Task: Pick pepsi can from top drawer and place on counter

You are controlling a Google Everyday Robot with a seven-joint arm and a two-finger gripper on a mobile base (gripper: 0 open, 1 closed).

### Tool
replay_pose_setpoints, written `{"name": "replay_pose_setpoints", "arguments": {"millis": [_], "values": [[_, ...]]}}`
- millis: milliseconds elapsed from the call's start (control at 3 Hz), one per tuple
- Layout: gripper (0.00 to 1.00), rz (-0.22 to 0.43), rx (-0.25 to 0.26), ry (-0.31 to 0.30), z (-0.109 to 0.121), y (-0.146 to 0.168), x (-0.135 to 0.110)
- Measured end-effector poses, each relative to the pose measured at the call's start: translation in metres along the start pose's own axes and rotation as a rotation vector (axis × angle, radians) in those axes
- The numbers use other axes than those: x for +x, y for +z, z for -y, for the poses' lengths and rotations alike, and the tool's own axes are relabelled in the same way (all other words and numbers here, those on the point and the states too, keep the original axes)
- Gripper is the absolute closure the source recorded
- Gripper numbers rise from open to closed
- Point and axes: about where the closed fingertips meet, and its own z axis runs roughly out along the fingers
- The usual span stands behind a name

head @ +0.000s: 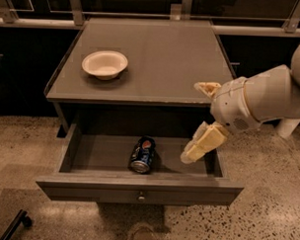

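Observation:
The pepsi can (143,154) lies on its side in the middle of the open top drawer (137,188), its silver end facing the drawer front. My gripper (192,121) is over the drawer's right part, to the right of the can and apart from it. Its two cream fingers are spread, one finger (204,142) low over the drawer and the other up by the counter's front edge. It holds nothing. The counter (167,58) is the grey-brown cabinet top above the drawer.
A white bowl (104,65) stands on the left part of the counter. A metal rail and dark wall run behind the cabinet. Speckled floor surrounds it, with a dark bar (13,226) at the bottom left. The drawer knob (141,196) faces me.

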Motion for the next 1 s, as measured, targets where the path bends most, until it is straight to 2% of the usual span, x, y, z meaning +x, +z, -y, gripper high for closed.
{"name": "replay_pose_setpoints", "arguments": {"millis": [333, 667, 1000], "values": [[0.00, 0.022, 0.003, 0.006, 0.001, 0.003, -0.005], [0.00, 0.037, 0.027, 0.015, -0.007, 0.005, 0.000], [0.00, 0.111, 0.027, 0.075, -0.014, 0.039, 0.019]]}}
